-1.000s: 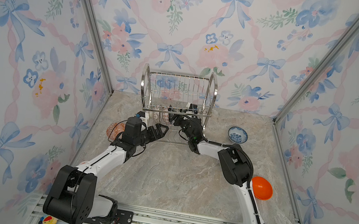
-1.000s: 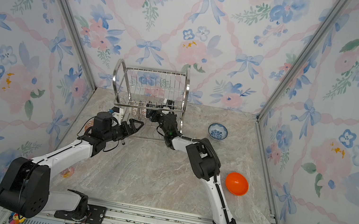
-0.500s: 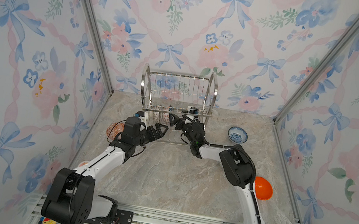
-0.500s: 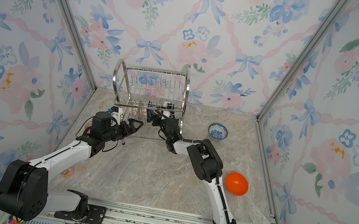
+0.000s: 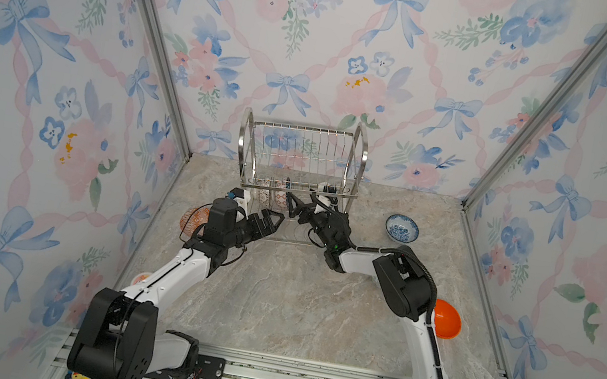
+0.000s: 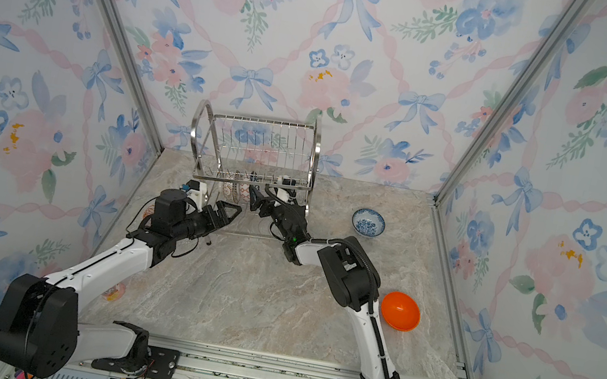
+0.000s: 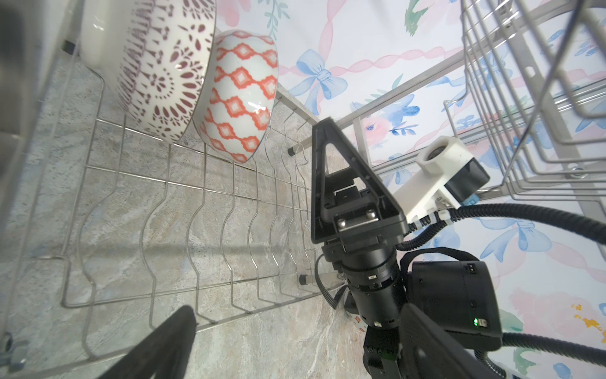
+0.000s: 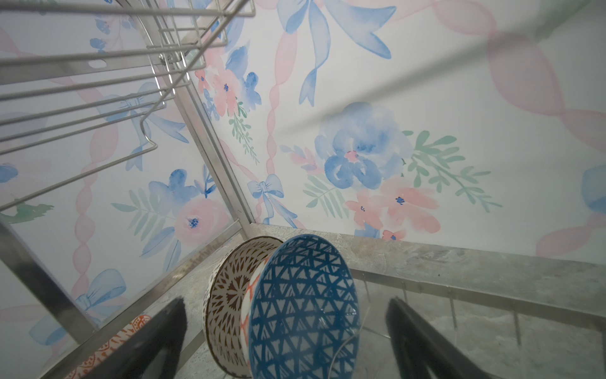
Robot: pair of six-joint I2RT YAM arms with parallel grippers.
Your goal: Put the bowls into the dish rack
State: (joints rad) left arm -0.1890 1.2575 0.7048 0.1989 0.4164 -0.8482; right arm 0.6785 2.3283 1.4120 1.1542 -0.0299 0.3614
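Bowls (image 8: 303,311) stand on edge in the lower tier of the dish rack (image 5: 301,144), propped by its wires; left claw (image 5: 274,221) and right claw (image 5: 293,208) gape empty at its 6 o'clock; blue-white bowl (image 5: 401,229) waits on the bench (image 5: 294,303) at 3 o'clock.

One dish rack (image 5: 300,148). Six bowls: two in the rack (lattice bowl (image 8: 226,305), diamond bowl (image 7: 239,95)), four on the table (image 5: 294,303) (blue bowl (image 5: 401,229) far right, orange bowl (image 6: 400,311) near right, patterned bowl (image 5: 190,221) left, small pinkish bowl near left).
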